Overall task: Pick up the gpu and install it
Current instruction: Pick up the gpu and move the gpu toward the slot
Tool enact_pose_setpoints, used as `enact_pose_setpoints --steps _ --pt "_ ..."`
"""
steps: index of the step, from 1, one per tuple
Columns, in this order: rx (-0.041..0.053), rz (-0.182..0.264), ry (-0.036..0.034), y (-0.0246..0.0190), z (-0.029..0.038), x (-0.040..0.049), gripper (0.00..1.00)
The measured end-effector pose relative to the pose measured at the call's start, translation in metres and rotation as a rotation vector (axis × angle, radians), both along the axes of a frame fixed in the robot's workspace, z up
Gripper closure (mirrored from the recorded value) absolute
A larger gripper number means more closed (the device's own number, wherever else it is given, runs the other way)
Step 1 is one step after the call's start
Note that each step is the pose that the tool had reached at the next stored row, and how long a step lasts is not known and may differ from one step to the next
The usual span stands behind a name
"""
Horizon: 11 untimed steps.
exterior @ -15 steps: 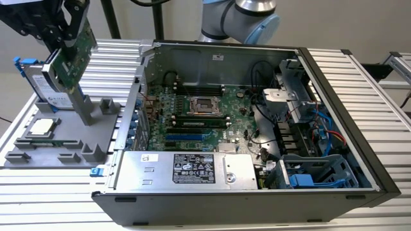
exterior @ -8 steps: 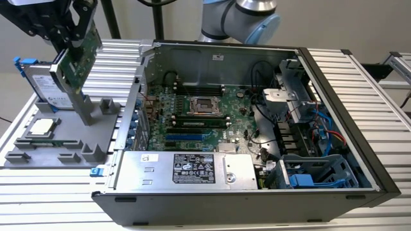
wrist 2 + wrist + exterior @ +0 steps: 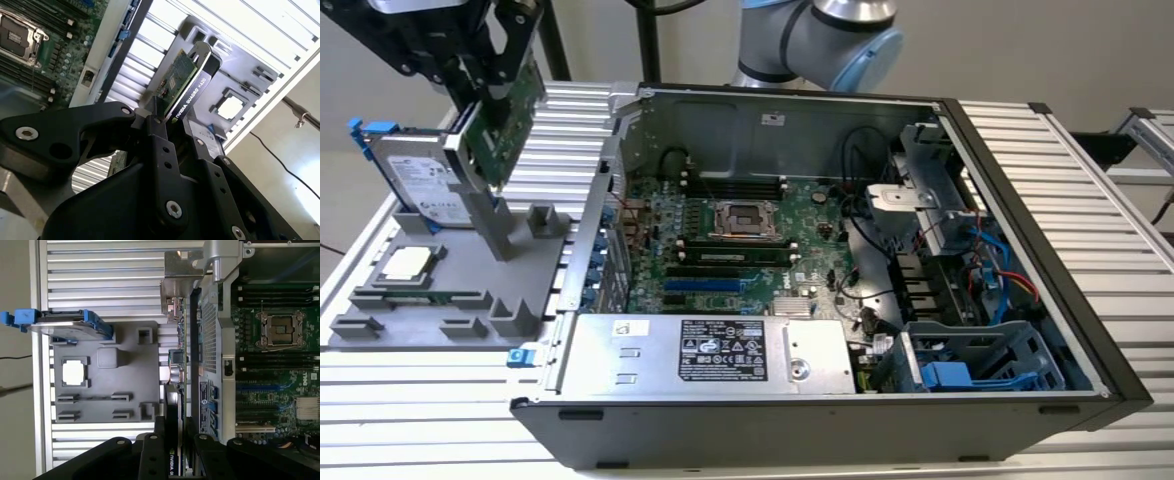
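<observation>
My gripper (image 3: 483, 75) is shut on the gpu (image 3: 503, 118), a thin card with a green board face, held upright and slightly tilted at the exterior view's left. Its lower end hangs right at the tall post of the grey holder tray (image 3: 447, 300); I cannot tell whether they touch. In the second wrist view the black fingers (image 3: 156, 136) clamp the gpu (image 3: 186, 82) by one end. The first wrist view has the gpu (image 3: 180, 365) edge-on, its silver bracket (image 3: 176, 285) far from my gripper (image 3: 177, 447), between the tray and the open computer case (image 3: 226, 365).
The open case (image 3: 1014, 200) lies at the exterior view's right of the tray, its motherboard (image 3: 720, 250) facing up with blue slots (image 3: 707, 286). A hard drive in a blue frame (image 3: 416, 175) stands on the tray, and a square chip (image 3: 407, 263) lies there. The case wall (image 3: 594, 230) runs beside the card.
</observation>
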<state>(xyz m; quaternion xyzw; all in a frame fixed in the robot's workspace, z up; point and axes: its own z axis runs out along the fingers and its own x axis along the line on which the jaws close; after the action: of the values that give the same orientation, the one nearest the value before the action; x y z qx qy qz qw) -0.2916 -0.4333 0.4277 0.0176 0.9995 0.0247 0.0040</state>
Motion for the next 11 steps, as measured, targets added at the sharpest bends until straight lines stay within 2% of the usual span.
enact_pose_setpoints --steps 11 --pt "0.0000 0.000 0.0059 0.0000 0.0000 0.0193 1.00"
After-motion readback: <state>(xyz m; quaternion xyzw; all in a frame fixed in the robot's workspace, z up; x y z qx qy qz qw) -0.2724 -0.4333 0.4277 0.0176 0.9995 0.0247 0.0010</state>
